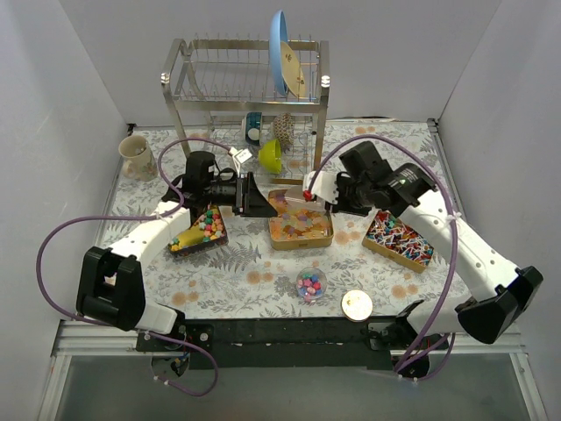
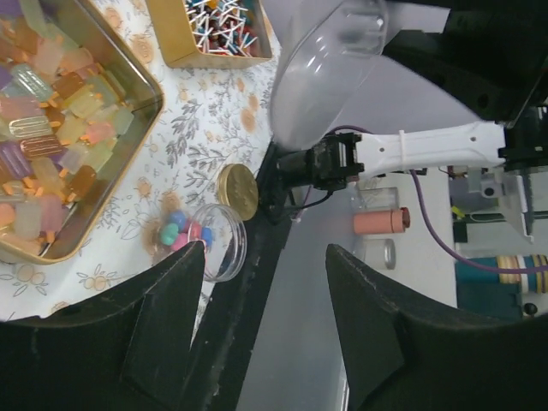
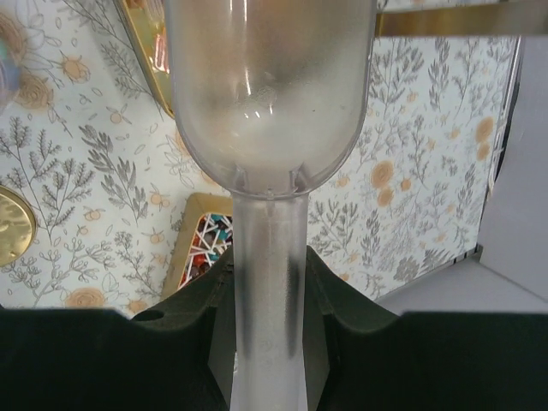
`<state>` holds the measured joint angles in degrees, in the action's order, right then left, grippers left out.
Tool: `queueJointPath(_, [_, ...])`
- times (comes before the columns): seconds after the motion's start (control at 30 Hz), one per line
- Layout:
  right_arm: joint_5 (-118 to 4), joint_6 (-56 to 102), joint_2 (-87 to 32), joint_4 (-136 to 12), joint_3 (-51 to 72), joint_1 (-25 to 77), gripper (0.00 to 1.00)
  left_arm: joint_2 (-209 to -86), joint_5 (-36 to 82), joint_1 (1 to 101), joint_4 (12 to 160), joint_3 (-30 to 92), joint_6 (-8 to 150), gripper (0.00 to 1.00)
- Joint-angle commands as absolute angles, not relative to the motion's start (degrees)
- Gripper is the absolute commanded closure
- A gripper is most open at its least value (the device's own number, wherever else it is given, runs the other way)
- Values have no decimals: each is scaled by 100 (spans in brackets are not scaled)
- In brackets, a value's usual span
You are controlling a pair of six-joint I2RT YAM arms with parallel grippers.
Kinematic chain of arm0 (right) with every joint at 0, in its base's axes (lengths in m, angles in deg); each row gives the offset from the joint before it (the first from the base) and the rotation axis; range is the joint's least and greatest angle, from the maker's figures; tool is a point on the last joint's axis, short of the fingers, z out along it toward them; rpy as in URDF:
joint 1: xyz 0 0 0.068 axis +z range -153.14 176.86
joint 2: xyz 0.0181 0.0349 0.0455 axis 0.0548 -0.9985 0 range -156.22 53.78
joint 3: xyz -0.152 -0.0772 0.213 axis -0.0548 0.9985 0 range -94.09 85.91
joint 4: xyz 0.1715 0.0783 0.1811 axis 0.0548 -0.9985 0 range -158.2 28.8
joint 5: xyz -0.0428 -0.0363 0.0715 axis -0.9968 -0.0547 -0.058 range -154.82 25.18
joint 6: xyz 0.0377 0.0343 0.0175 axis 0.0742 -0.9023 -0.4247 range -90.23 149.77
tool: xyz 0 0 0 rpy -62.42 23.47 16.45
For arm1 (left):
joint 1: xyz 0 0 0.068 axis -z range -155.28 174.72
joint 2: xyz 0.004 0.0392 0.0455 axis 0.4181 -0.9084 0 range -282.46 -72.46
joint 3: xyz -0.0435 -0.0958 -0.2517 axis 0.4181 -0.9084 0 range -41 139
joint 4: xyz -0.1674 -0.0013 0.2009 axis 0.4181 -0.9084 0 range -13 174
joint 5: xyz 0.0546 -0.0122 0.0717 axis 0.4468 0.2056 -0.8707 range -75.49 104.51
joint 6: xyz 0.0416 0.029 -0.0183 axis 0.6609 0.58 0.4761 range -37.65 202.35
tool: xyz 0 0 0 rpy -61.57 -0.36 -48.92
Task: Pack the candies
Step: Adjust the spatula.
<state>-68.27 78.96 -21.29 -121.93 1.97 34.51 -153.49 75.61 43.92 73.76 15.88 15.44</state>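
Right gripper (image 3: 268, 287): clamped on scoop (image 3: 270, 103) handle, bowl straight ahead of the jaws. Looks empty, but hard to tell through frosted plastic. Under the bowl: tin (image 1: 302, 246) of translucent candies (image 1: 300, 226). Below and to one side of the jaws: right tray (image 3: 195, 205) of wrapped ones. Further out on that side: lid (image 3: 10, 224).

Left gripper (image 2: 265, 257): wide open, nothing held. Just past one fingertip: jar (image 2: 231, 248), uncapped, with a handful of bright pieces inside. Lid just beyond the jar, not touching it. Tin further out on the same side. Left tray (image 1: 197, 248) of bright pieces sits back under that arm's wrist.

Progress, as a judgement: early. Jar only part filled and only bright pieces visible in it. Tin and both trays still well stocked.

Left to do: load scoop, carry to jar, tip in, repeat for the other kinds, then cap with lid. Free left jaws too high to steady the jar.
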Motion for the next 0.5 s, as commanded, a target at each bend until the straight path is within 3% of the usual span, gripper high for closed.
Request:
queueJointPath(0.0, [-6991, 7802, -2356, -11991, -119, 4018, 99, -15209, 8218, 4317, 8584, 1463, 414, 43])
queueJointPath(0.47, [-7133, 7723, -2708, -11929, -505, 4520, 99, -15446, 8289, 4291, 8909, 1402, -9, 50])
